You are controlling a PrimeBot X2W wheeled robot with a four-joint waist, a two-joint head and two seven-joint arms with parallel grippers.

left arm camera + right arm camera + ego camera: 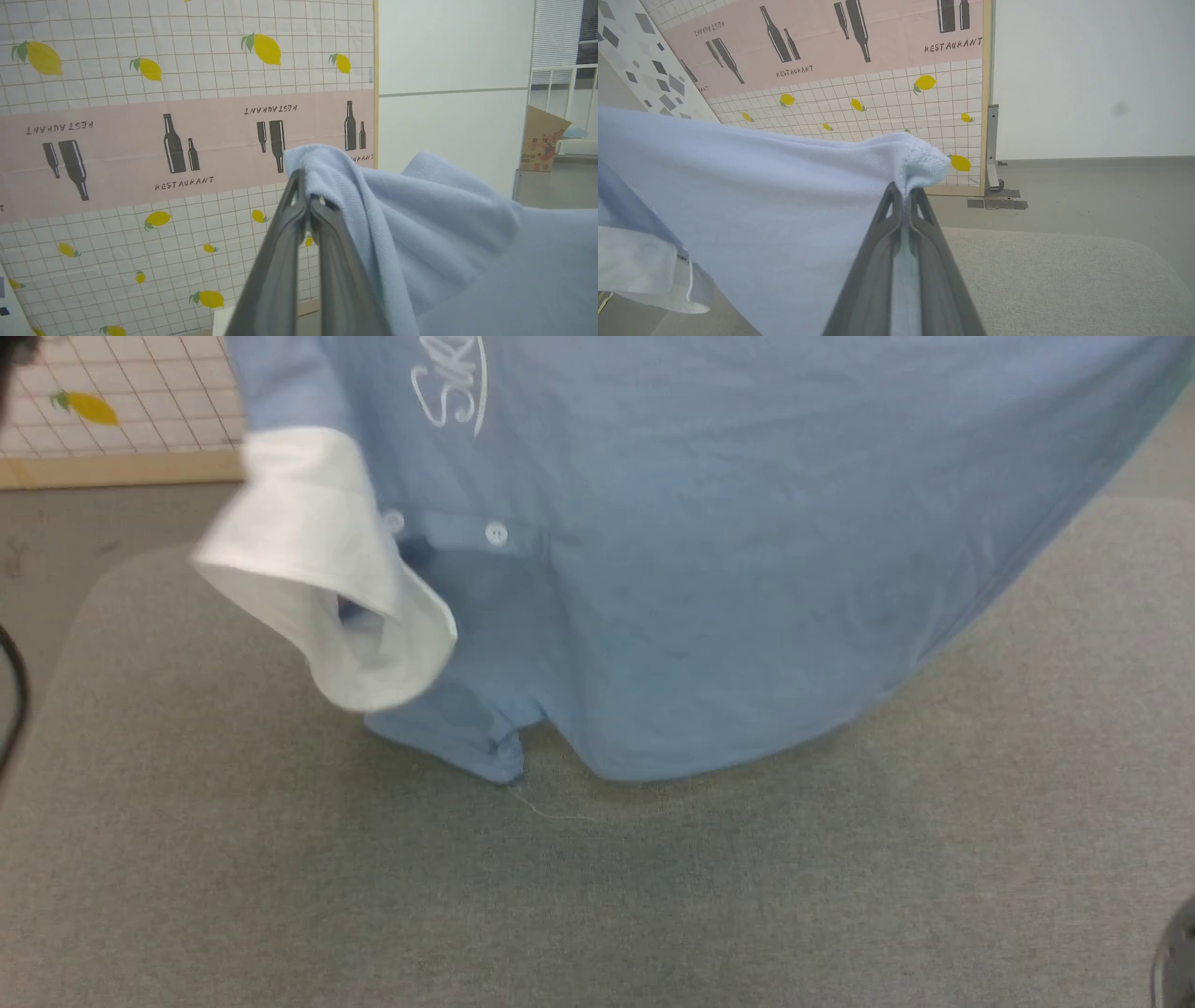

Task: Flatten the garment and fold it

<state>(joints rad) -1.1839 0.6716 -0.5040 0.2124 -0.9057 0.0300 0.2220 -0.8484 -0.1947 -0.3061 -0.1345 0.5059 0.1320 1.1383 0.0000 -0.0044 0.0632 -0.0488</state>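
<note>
Both left fingers [280,261] and right fingers [878,261] pinch the garment [709,616], whose white collar [317,569] hangs in head view.

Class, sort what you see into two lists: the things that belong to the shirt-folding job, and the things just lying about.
Belongs to the job:
garment
left claw, shut on the garment
right claw, shut on the garment
grey padded surface below it

Just lying about:
lemon-print screen
cardboard box
</note>
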